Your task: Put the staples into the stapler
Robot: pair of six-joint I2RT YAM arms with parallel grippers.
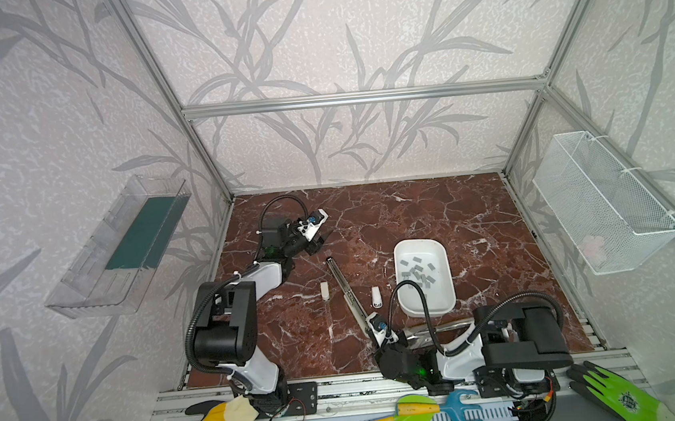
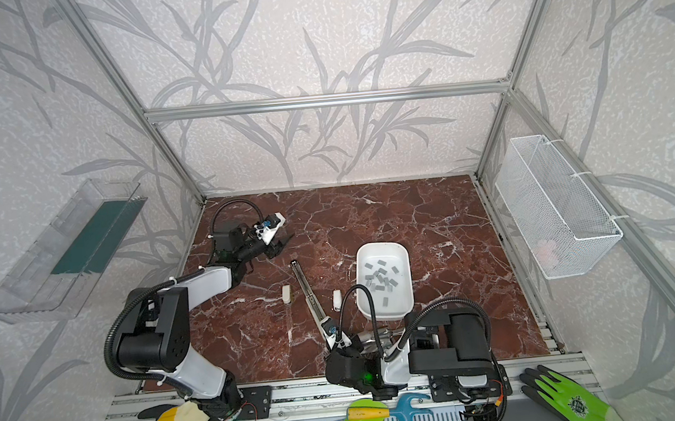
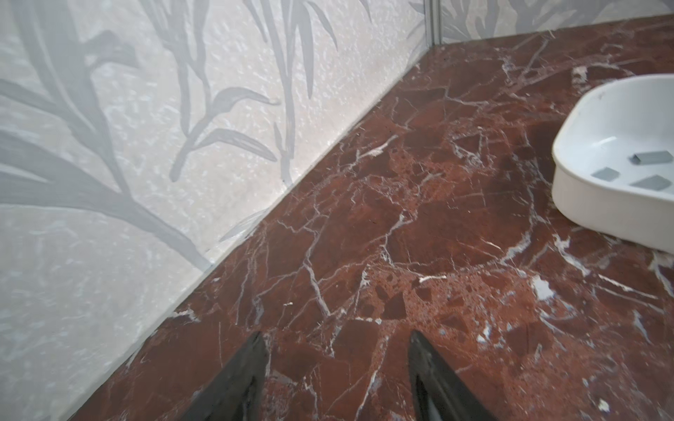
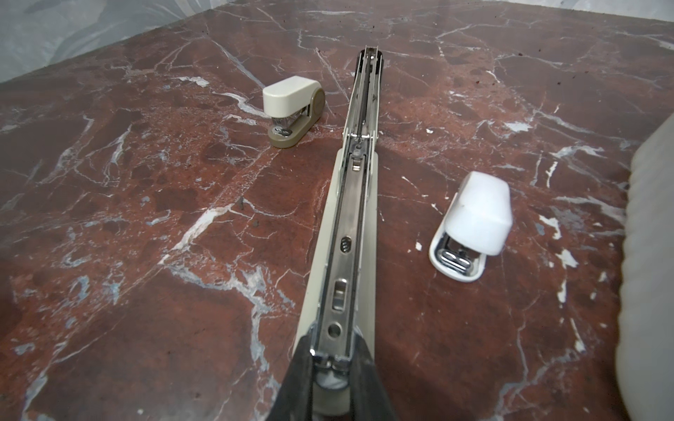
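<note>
Stapler (image 1: 344, 288) in both top views lies opened flat on bench (image 1: 474, 216), near end clamped in right tool (image 1: 367, 322); staples (image 1: 418, 273) loose in white tray (image 1: 431, 301) just beside it; left tool (image 1: 322, 242) well apart, back-left. Left wrist: jaws spread, empty, over bench. Right wrist: tool pinches stapler's rail end; beige mini stapler (image 4: 291, 105) and white mini stapler (image 4: 474, 218) flank it.

Left gripper (image 3: 337, 337): jaws stand apart and the gap is bare. Ahead is bare table (image 3: 364, 218) up to the wall (image 3: 146, 182). The tray (image 3: 601, 211) sits off to its right, well apart.

Right gripper (image 4: 330, 361): the long stapler (image 4: 350, 226) runs straight ahead from its jaws. The beige stapler (image 4: 288, 98) stands left of that line and the white stapler (image 4: 477, 215) right of it, with bare lanes between. The tray wall lies near, to the right of the white stapler.
</note>
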